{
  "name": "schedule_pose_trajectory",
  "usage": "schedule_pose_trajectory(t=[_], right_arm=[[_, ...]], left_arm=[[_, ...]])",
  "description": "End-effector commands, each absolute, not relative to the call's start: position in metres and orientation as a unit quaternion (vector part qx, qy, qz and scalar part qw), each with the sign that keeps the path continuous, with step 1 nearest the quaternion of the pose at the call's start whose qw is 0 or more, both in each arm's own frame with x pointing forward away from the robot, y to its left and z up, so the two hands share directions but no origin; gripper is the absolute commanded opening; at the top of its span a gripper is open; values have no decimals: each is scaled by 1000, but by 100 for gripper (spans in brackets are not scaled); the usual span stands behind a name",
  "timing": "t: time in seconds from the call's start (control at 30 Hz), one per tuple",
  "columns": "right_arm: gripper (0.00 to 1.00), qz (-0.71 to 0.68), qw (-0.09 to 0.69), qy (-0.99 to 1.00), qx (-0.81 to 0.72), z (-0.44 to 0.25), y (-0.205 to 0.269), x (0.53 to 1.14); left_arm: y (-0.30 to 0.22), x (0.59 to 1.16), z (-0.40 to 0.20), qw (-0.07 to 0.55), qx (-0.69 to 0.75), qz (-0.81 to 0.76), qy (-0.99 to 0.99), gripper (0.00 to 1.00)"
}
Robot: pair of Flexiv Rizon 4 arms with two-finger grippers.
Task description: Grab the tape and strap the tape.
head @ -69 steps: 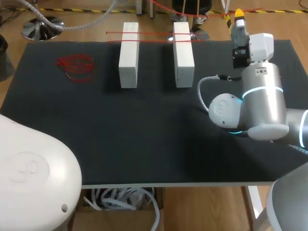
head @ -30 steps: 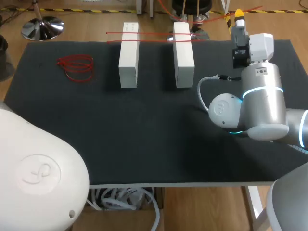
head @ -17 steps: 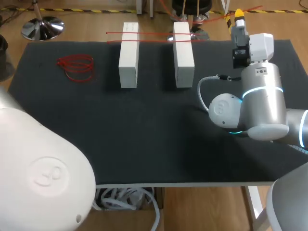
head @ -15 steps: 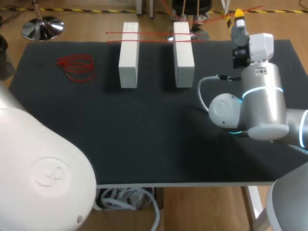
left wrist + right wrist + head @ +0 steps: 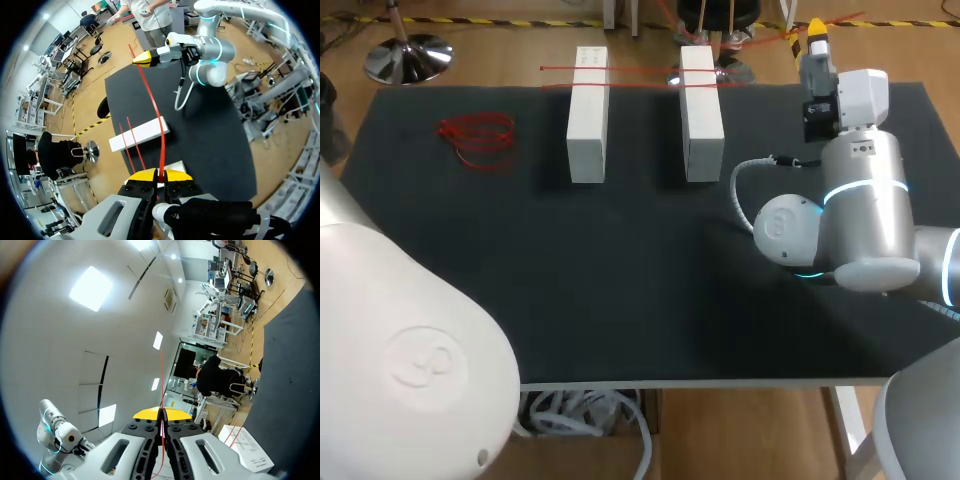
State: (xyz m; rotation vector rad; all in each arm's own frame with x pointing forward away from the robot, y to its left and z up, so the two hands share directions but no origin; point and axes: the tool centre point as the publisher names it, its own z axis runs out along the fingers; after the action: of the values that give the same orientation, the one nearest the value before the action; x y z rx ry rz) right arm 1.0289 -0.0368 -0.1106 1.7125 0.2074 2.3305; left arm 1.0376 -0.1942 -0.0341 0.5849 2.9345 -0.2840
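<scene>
A thin red tape (image 5: pixel 152 100) stretches through the air between my two grippers. In the left wrist view my left gripper (image 5: pixel 159 175) is shut on one end of it. The other end is held by my right gripper (image 5: pixel 141 59), high over the table's far right corner (image 5: pixel 817 30). In the right wrist view the right gripper (image 5: pixel 161 416) is shut, with the tape (image 5: pixel 161 385) running out from between its tips. Two more red strands (image 5: pixel 640 69) lie across the far ends of two white blocks (image 5: pixel 588 115) (image 5: pixel 700 110). My left gripper is hidden in the head view.
A loose bundle of red tape (image 5: pixel 478 138) lies on the black table (image 5: pixel 620 280) at the far left. My left arm's white casing (image 5: pixel 400 360) fills the near left corner. My right arm's body (image 5: pixel 860 220) stands over the table's right side.
My left arm's white casing has swung up and to the right in the near left corner. The right arm, blocks and strands have not moved.
</scene>
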Motion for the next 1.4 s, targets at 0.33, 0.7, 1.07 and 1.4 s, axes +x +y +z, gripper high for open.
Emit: schedule_pose_trajectory(t=[0.33, 0.7, 1.07, 1.4], right_arm=[[0, 796, 122, 70, 588, -109, -36, 1029], [0, 796, 122, 70, 588, -109, -36, 1029], [0, 796, 122, 70, 588, -109, -36, 1029], [0, 796, 122, 70, 588, -109, -36, 1029]], left_arm=[[-195, 1038, -33, 67, 194, -92, 974, 0], [-189, 1039, -51, -53, 223, -13, 973, 0], [-191, 1037, -47, -95, 225, 18, 970, 0], [-191, 1028, -43, -100, 119, 65, 986, 0]])
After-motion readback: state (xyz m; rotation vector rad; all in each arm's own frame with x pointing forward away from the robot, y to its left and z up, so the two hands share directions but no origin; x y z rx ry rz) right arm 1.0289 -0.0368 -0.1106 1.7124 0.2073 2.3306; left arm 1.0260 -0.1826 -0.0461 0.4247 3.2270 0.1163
